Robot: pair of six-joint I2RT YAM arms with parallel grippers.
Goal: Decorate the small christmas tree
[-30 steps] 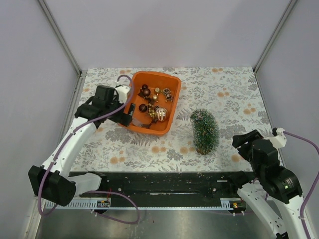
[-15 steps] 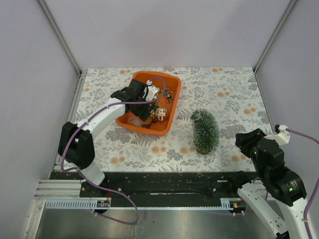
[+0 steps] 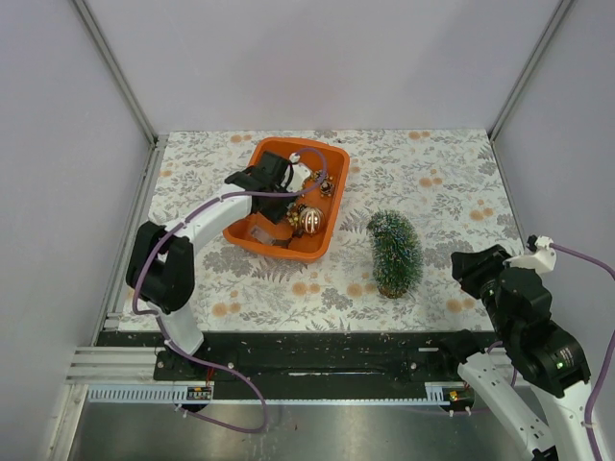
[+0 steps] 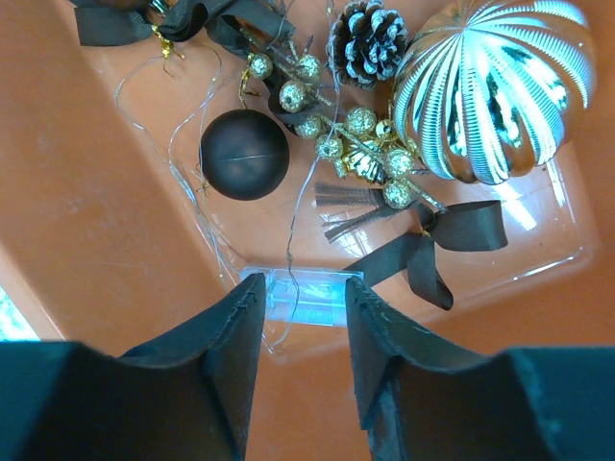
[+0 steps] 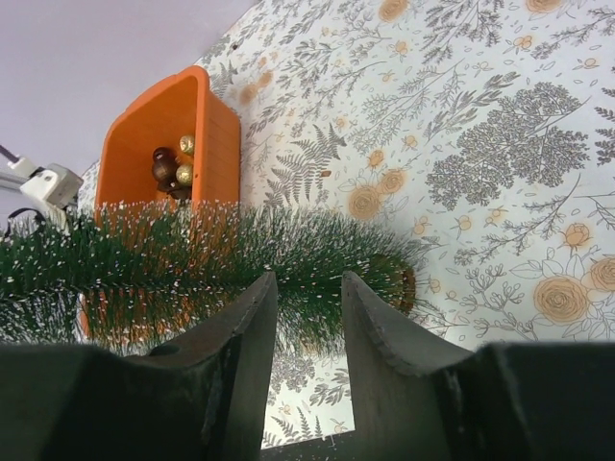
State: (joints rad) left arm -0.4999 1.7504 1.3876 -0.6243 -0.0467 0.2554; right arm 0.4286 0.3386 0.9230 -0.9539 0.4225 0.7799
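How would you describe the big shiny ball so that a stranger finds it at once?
On the flowered table stands an orange tub. The ball lies in its near right corner: the largest ornament there, ribbed like a pumpkin and mirror-bright, unlike the small matte brown bauble nearby.

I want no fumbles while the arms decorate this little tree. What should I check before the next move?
1. Left gripper inside the orange plastic tub: ok.
2. Its jaws lined up on a bauble: not ok; they straddle a clear plastic piece near the dark matte ball.
3. Grip on that piece: cannot tell.
4. Right gripper open, nothing between its jaws: ok.
5. Small frosted green bottle-brush tree clear of tub and right gripper: ok.
6. Tree standing upright: cannot tell.
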